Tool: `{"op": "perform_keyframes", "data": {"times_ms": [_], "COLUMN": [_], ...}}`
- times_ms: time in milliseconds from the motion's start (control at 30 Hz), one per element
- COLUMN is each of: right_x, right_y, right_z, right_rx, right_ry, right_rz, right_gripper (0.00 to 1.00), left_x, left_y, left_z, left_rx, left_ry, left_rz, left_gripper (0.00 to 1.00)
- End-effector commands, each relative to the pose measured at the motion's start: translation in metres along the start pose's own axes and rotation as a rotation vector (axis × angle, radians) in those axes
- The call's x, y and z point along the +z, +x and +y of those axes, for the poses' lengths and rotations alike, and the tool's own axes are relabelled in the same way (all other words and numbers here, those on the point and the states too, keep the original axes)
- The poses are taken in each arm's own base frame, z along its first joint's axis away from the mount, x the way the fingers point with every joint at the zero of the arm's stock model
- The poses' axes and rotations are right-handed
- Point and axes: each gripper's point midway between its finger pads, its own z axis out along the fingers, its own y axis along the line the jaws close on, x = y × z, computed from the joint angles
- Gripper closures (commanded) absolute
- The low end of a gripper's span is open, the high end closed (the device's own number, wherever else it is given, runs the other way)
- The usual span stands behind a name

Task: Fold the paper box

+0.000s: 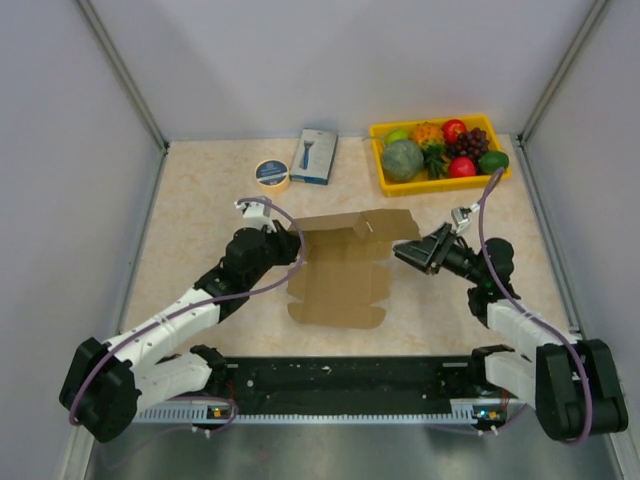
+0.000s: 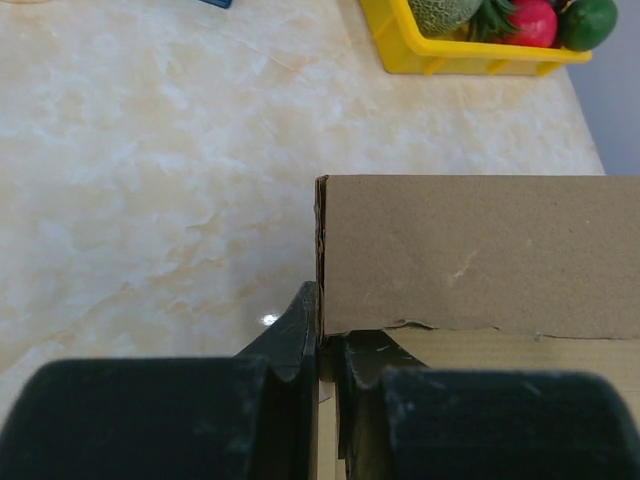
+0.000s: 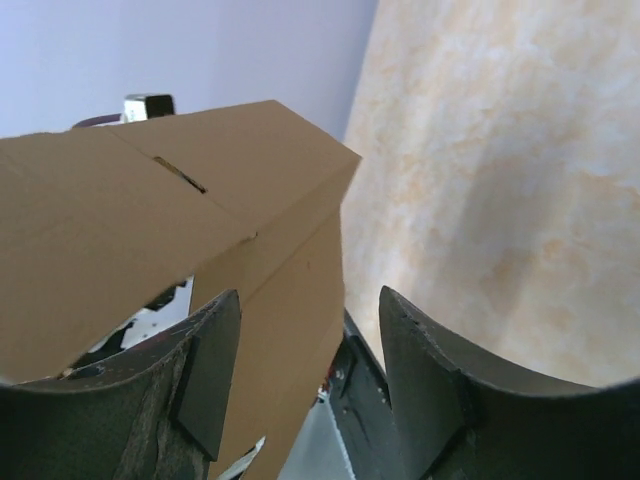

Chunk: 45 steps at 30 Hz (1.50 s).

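The paper box (image 1: 338,272) is a brown cardboard blank lying mid-table, its far panel raised. My left gripper (image 1: 295,243) is at its far-left corner, shut on the upright far panel's left edge. In the left wrist view the gripper (image 2: 326,335) pinches the thin edge of the paper box (image 2: 470,255). My right gripper (image 1: 408,251) is at the box's right side, open. In the right wrist view the gripper (image 3: 310,315) has its jaws wide apart, with a raised flap of the paper box (image 3: 180,190) standing partly between them, nearer the left finger.
A yellow tray (image 1: 445,184) of toy fruit stands at the back right and also shows in the left wrist view (image 2: 470,60). A small blue-and-white box (image 1: 315,156) and a tape roll (image 1: 271,173) lie at the back. Grey walls close in both sides.
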Motion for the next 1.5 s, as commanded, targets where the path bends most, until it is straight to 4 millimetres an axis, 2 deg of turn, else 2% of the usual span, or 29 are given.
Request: {"op": "perform_keyframes", "data": {"times_ms": [0, 133, 267, 400, 500, 700, 833, 967, 1033, 1067, 1133, 1267, 1367, 1400, 1467], "right_x": [0.005, 0.01, 0.012, 0.014, 0.012, 0.011, 0.017, 0.024, 0.02, 0.015, 0.013, 0.008, 0.011, 0.016, 0.018], "right_y": [-0.008, -0.006, -0.004, 0.006, 0.011, 0.008, 0.01, 0.014, 0.015, 0.014, 0.014, 0.014, 0.012, 0.013, 0.013], "right_z": [0.046, 0.058, 0.055, 0.064, 0.063, 0.071, 0.083, 0.077, 0.08, 0.092, 0.092, 0.1, 0.099, 0.087, 0.087], "right_rx": [-0.058, -0.051, -0.04, -0.033, -0.026, -0.032, -0.018, -0.002, 0.013, -0.021, -0.007, -0.031, -0.043, -0.011, -0.04], "right_ry": [-0.19, -0.234, -0.22, -0.251, -0.25, -0.258, -0.283, -0.262, -0.292, -0.351, -0.36, -0.392, -0.364, -0.306, -0.297], "right_rz": [-0.021, -0.009, -0.013, -0.005, -0.002, -0.031, -0.02, -0.027, -0.038, -0.053, -0.055, -0.069, -0.072, -0.056, -0.058], "right_gripper": [0.44, 0.46, 0.46, 0.46, 0.46, 0.46, 0.46, 0.48, 0.48, 0.47, 0.43, 0.42, 0.41, 0.41, 0.41], "left_x": [-0.003, -0.002, -0.002, -0.001, -0.001, -0.002, -0.003, -0.005, -0.005, -0.006, -0.007, -0.006, -0.006, -0.008, -0.009], "left_y": [-0.013, -0.014, -0.017, -0.019, -0.02, -0.022, -0.019, -0.019, -0.021, -0.02, -0.023, -0.02, -0.018, -0.015, -0.017], "left_z": [-0.03, -0.035, -0.036, -0.035, -0.034, -0.039, -0.042, -0.041, -0.042, -0.041, -0.043, -0.042, -0.041, -0.045, -0.048], "left_rx": [-0.075, -0.094, -0.09, -0.093, -0.099, -0.099, -0.083, -0.085, -0.086, -0.089, -0.095, -0.1, -0.102, -0.1, -0.111], "left_ry": [0.129, 0.156, 0.156, 0.149, 0.144, 0.172, 0.198, 0.202, 0.209, 0.21, 0.221, 0.219, 0.217, 0.241, 0.256], "left_rz": [-0.019, -0.02, -0.031, -0.04, -0.045, -0.053, -0.055, -0.059, -0.069, -0.072, -0.09, -0.082, -0.078, -0.062, -0.067], "left_gripper": [1.0, 1.0, 1.0, 1.0, 1.0, 1.0, 1.0, 1.0, 1.0, 1.0, 1.0, 1.0, 1.0, 1.0, 1.0]}}
